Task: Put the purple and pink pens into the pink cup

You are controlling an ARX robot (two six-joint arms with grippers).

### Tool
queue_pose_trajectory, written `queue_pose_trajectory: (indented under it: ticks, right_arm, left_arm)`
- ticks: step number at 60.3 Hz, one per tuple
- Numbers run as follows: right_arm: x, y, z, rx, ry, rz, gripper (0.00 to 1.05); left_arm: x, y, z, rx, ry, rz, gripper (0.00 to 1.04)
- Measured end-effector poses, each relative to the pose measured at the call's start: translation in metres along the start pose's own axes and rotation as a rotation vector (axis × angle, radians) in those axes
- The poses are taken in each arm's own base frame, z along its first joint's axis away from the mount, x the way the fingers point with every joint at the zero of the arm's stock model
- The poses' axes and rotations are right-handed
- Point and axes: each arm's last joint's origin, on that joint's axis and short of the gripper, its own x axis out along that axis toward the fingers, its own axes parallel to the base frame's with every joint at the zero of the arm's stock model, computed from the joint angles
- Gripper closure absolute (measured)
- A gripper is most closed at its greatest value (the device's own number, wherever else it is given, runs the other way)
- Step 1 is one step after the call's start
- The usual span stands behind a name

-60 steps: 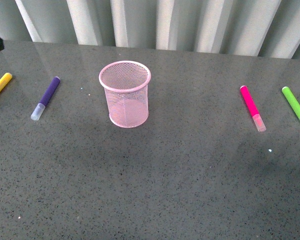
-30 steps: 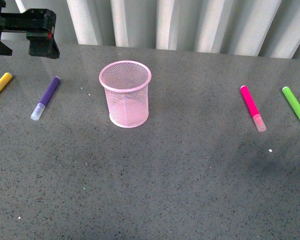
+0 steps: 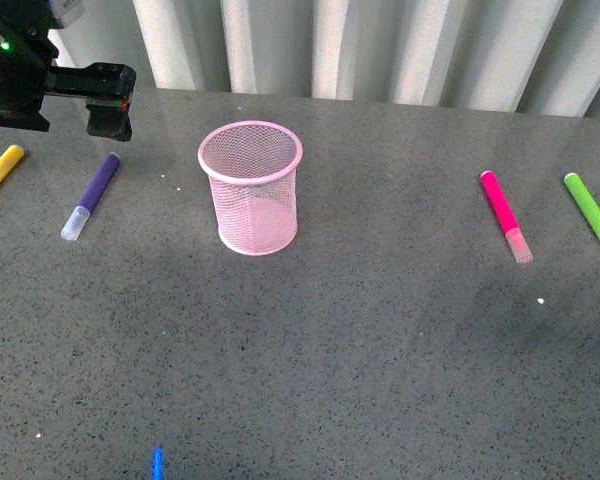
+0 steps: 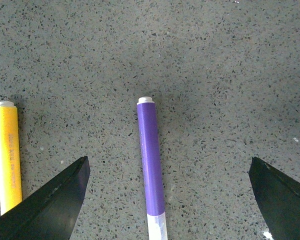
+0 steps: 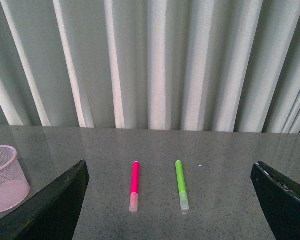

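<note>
The pale pink mesh cup [image 3: 251, 188] stands upright on the grey table, left of centre; it also shows in the right wrist view [image 5: 5, 176]. The purple pen [image 3: 92, 194] lies to its left with its pale cap toward me. My left gripper [image 3: 108, 103] is open above and just behind it; in the left wrist view the purple pen [image 4: 151, 162] lies between the wide-open jaws. The pink pen [image 3: 504, 214] lies at the right; it also shows in the right wrist view [image 5: 135, 184]. My right gripper [image 5: 170, 200] is open and empty, not seen in the front view.
A yellow marker [image 3: 0, 172] lies at the far left, next to the purple pen, also in the left wrist view [image 4: 9, 155]. A lime green marker [image 3: 590, 214] lies right of the pink pen, also in the right wrist view [image 5: 181, 190]. Curtains hang behind the table's far edge.
My left arm has come further into view from the upper left and moved right and down, now over the purple pen. The pens and cup have not moved.
</note>
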Motion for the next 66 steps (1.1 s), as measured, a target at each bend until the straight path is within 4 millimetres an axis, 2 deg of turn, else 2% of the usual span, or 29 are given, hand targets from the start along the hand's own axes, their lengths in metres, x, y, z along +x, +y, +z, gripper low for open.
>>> queue_pose_trajectory:
  ticks: [21, 47, 66]
  right_arm:
    - [0.0, 0.0, 0.0, 0.0, 0.0, 0.0, 0.07]
    - [0.0, 0.0, 0.0, 0.0, 0.0, 0.0, 0.07]
    - [0.0, 0.0, 0.0, 0.0, 0.0, 0.0, 0.07]
  left_arm:
    - [0.029, 0.007, -0.01, -0.003, 0.052, 0.012, 0.07]
    - [0.047, 0.008, -0.008, -0.026, 0.056, 0.018, 0.07]
    - [0.059, 0.017, -0.006, -0.041, 0.068, 0.038, 0.07]
